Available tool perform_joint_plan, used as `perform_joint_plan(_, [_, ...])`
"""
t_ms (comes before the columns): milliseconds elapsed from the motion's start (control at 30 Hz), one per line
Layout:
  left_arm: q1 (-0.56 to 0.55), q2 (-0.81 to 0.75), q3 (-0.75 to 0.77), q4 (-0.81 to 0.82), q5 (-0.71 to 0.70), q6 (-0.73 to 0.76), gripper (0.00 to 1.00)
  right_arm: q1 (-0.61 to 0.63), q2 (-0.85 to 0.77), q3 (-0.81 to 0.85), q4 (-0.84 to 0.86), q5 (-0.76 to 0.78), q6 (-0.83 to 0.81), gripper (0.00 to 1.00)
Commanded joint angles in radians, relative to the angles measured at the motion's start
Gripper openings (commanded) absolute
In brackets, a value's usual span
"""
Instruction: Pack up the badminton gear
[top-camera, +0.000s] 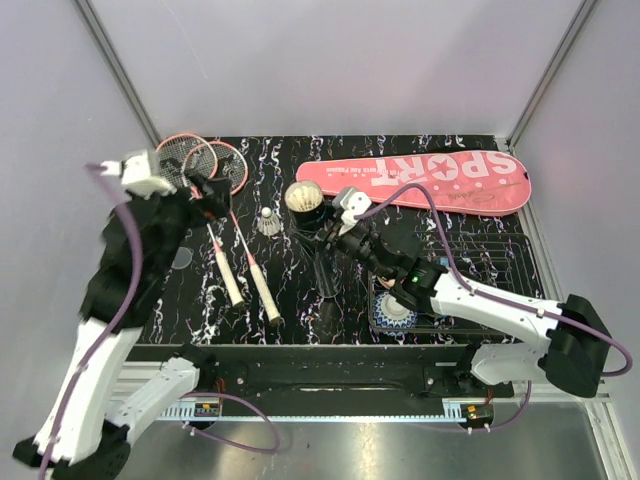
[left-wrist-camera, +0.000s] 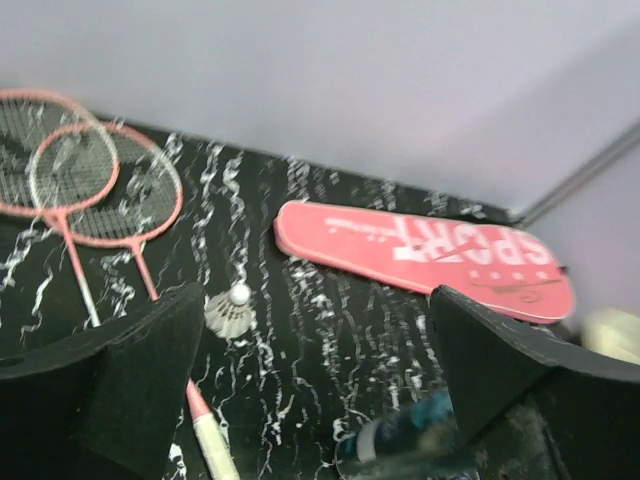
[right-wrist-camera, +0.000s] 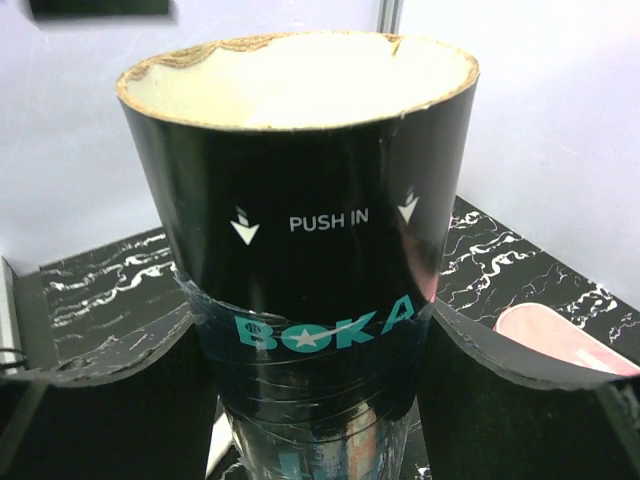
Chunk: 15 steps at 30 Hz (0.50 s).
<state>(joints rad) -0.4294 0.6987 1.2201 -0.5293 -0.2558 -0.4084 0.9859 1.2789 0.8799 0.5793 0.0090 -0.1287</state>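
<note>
Here, the right gripper (right-wrist-camera: 312, 395) clamps the upright black tube (right-wrist-camera: 300, 230), open end up, near the middle of the table (top-camera: 180, 300); the left gripper (left-wrist-camera: 315, 310), fingers spread wide and empty, hangs above the two rackets (left-wrist-camera: 100, 185); one shuttlecock (left-wrist-camera: 232, 310) lies between rackets and pink cover (left-wrist-camera: 430, 250)

A black table (top-camera: 270, 150) veined with white fills the middle of the frame. Plain pale lavender walls close it in: a back wall (top-camera: 330, 60) across the top, a left wall (top-camera: 40, 110) and a right wall (top-camera: 605, 100). Slanting metal posts (top-camera: 113, 65) mark the upper corners. A brushed metal floor (top-camera: 350, 455) runs along the bottom edge. The light is soft and even.
</note>
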Motion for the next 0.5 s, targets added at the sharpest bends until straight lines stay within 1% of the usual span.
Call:
perform_joint_plan(0, [0.128,0.253,-0.048,0.032,0.086,-0.104,0.99,-0.004,-0.084,-0.002,0.024,0.077,0.101,0.40])
perform_joint_plan(33, [0.202,0.296,-0.057,0.051,0.146,-0.112,0.99,-0.004,-0.090,-0.013,0.027,0.085,0.100,0.40])
perform_joint_plan(67, [0.230,0.399,-0.063,0.084,0.249,-0.116,0.99,-0.006,-0.096,-0.018,0.027,0.101,0.098,0.40])
perform_joint_plan(133, [0.270,0.534,-0.035,0.100,0.376,-0.098,0.93,-0.007,-0.118,-0.030,0.028,0.097,0.092,0.40])
perform_joint_plan(167, [0.271,0.677,-0.004,0.075,0.424,-0.080,0.93,-0.007,-0.124,-0.030,0.028,0.095,0.089,0.40])
perform_joint_plan(200, [0.268,0.749,0.057,0.071,0.450,-0.031,0.91,-0.007,-0.131,-0.033,0.027,0.094,0.083,0.40])
perform_joint_plan(233, [0.268,0.815,0.097,0.052,0.457,-0.027,0.87,-0.006,-0.136,-0.035,0.022,0.086,0.078,0.40])
perform_joint_plan(267, [0.264,0.900,0.131,0.023,0.461,-0.029,0.86,-0.009,-0.141,-0.035,0.021,0.082,0.077,0.40])
perform_joint_plan(300, [0.258,0.924,0.163,0.034,0.452,-0.018,0.86,-0.009,-0.151,-0.035,0.014,0.082,0.069,0.40])
perform_joint_plan(333, [0.230,0.943,0.174,0.049,0.423,-0.004,0.87,-0.007,-0.157,-0.038,0.011,0.077,0.066,0.41])
perform_joint_plan(367, [0.218,0.990,0.192,0.058,0.350,0.029,0.88,-0.009,-0.162,-0.041,0.010,0.077,0.063,0.41])
perform_joint_plan(433, [0.195,1.065,0.319,-0.013,0.310,0.057,0.87,-0.010,-0.177,-0.048,0.013,0.088,0.058,0.41])
perform_joint_plan(467, [0.187,1.143,0.411,-0.097,0.288,0.078,0.86,-0.012,-0.179,-0.050,0.010,0.089,0.054,0.41])
